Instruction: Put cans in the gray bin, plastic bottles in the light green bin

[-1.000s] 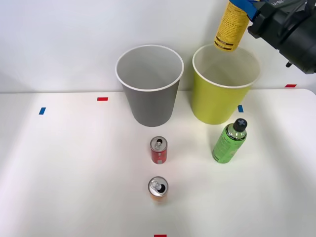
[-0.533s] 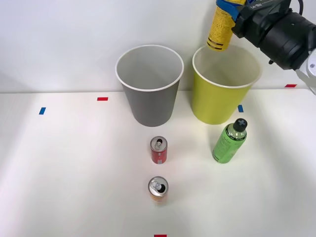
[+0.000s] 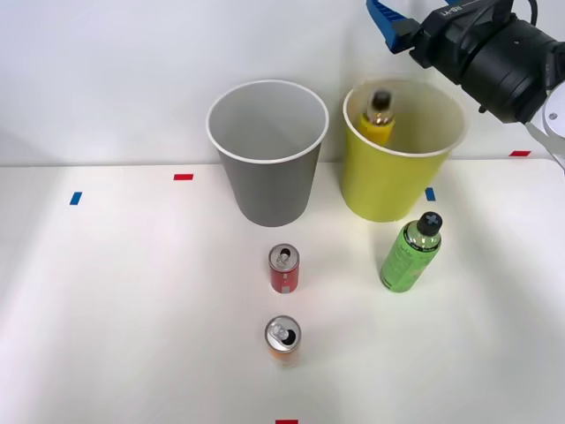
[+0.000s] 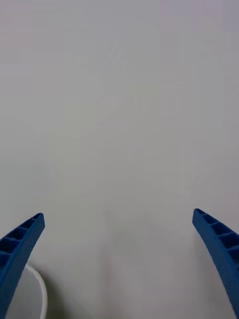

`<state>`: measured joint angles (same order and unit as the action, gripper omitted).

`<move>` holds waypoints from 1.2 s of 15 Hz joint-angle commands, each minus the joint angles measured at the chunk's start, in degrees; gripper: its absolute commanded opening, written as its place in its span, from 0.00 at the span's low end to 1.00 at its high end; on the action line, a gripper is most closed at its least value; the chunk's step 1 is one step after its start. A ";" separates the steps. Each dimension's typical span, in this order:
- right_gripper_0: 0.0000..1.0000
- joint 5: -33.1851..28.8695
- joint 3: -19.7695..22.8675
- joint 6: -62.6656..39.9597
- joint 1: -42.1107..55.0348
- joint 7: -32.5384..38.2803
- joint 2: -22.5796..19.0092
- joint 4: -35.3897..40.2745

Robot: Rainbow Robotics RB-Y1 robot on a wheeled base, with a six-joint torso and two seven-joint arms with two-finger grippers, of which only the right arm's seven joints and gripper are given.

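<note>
My right gripper (image 3: 388, 22) hangs open above the back rim of the light green bin (image 3: 388, 190), its blue fingers (image 4: 22, 239) spread wide with nothing between them. The yellow bottle (image 3: 378, 115) is inside that bin, black cap up, against the far left wall. On the table in front of this bin, the green bottle (image 3: 410, 253) stands upright. The gray bin (image 3: 269, 190) stands to the left. The red can (image 3: 283, 268) stands in front of the gray bin, and the orange can (image 3: 282, 336) is nearer me.
Small red and blue tape marks (image 3: 183, 177) dot the white table. A plain white wall rises behind the bins. The black arm (image 3: 499, 57) reaches in from the upper right.
The gripper has opened and let go of the yellow bottle, which has dropped from above the rim into the light green bin.
</note>
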<state>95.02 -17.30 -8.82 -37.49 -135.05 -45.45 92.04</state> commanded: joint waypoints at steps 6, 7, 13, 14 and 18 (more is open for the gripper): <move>1.00 -2.12 7.81 -0.05 13.40 -1.62 -5.52 16.06; 1.00 -2.21 9.74 -0.05 16.48 -1.62 -6.93 18.88; 1.00 -0.36 19.76 0.65 34.23 -1.35 -8.25 32.06; 1.00 -0.19 21.26 2.23 38.10 -1.26 -8.25 34.61; 1.00 0.08 22.14 12.87 52.43 -1.70 -8.25 42.52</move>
<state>95.10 4.58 0.76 10.92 -136.64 -53.70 131.75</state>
